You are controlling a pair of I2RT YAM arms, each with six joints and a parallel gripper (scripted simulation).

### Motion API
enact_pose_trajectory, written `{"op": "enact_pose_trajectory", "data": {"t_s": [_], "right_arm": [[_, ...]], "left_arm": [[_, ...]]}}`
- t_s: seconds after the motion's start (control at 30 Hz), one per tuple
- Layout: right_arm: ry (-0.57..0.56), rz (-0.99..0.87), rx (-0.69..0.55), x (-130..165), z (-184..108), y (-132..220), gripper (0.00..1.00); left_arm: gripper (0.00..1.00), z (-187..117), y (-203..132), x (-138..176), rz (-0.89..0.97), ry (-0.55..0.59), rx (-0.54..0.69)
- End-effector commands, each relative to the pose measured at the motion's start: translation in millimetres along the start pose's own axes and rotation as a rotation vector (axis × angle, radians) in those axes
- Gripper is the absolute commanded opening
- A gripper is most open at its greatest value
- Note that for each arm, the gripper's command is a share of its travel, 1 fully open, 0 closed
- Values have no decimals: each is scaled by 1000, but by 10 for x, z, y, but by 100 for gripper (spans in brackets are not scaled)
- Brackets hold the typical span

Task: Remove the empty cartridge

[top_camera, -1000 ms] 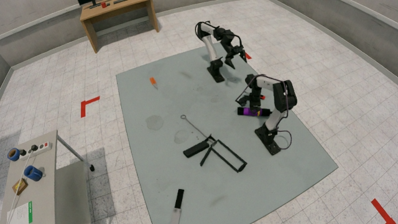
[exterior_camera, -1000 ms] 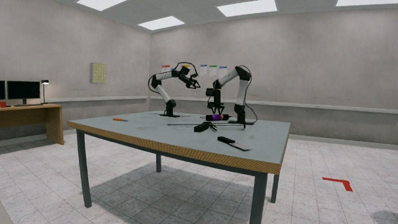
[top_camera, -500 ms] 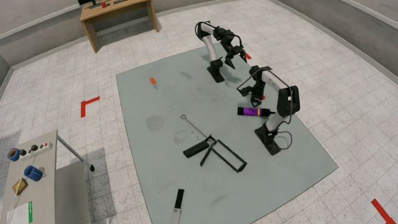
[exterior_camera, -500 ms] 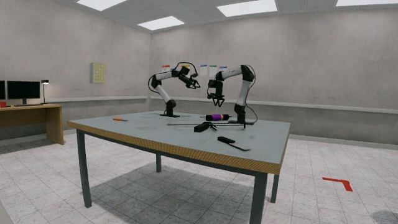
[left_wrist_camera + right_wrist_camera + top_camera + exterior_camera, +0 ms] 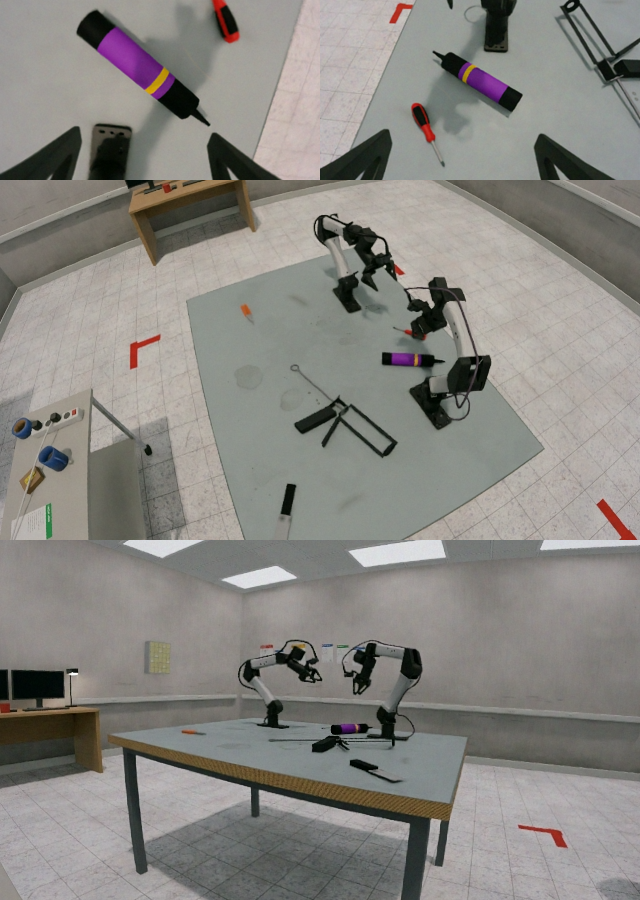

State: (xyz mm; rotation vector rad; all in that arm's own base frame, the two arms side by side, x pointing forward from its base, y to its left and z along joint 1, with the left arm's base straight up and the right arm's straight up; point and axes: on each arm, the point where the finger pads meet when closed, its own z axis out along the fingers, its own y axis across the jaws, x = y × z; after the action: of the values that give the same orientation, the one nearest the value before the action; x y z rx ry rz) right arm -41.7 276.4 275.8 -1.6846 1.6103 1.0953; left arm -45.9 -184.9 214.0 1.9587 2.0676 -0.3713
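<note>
The left claw (image 5: pixel 419 330) (image 5: pixel 359 690) (image 5: pixel 148 136) stands open and holds nothing, raised above the worktop (image 5: pixel 270 345) (image 5: pixel 280 782) (image 5: pixel 40 100) (image 5: pixel 561 132). Below it the purple cartridge (image 5: pixel 402 359) (image 5: pixel 348 728) (image 5: pixel 130 60) (image 5: pixel 486 84) lies on its side, nozzle towards the edge behind the arms. It is already out of the gun, so the raised claw probably serves to leave it undisturbed. The right claw (image 5: pixel 384 282) (image 5: pixel 316 680) (image 5: pixel 467 138) is open too, apparently unneeded.

A red screwdriver (image 5: pixel 409 332) (image 5: pixel 228 24) (image 5: pixel 421 116) lies near that edge. Further in, the gun (image 5: pixel 316 419) (image 5: pixel 327 743) (image 5: pixel 607 71) rests flat with its rod drawn well back, presumably to free the cartridge. An orange-handled tool (image 5: pixel 245 311) (image 5: pixel 189 732) sits near the top view's upper-left corner; a scraper (image 5: pixel 288 500) (image 5: pixel 364 765) lies towards its bottom edge.

The cartridge has a yellow band but no readable brand; the wall posters (image 5: pixel 266 647) are too small to read.
</note>
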Motion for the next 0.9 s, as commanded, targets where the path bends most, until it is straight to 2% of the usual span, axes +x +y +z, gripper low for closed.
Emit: {"op": "enact_pose_trajectory", "data": {"t_s": [0.0,0.17,0.33,0.47,0.87], "right_arm": [[-46,-5,-7,-160,-105,43,100],[-46,-5,-7,-160,-105,43,100],[-46,-5,-7,-160,-105,43,100],[-46,-5,-7,-160,-105,43,100],[-46,-5,-7,-160,-105,43,100]], "left_arm": [[86,-324,16,-54,275,-93,39],[86,-576,-26,-58,446,-183,82],[86,-641,-39,-87,485,-207,92],[86,-711,-27,-119,474,-243,93],[86,-702,-28,-141,468,-242,87]]}}
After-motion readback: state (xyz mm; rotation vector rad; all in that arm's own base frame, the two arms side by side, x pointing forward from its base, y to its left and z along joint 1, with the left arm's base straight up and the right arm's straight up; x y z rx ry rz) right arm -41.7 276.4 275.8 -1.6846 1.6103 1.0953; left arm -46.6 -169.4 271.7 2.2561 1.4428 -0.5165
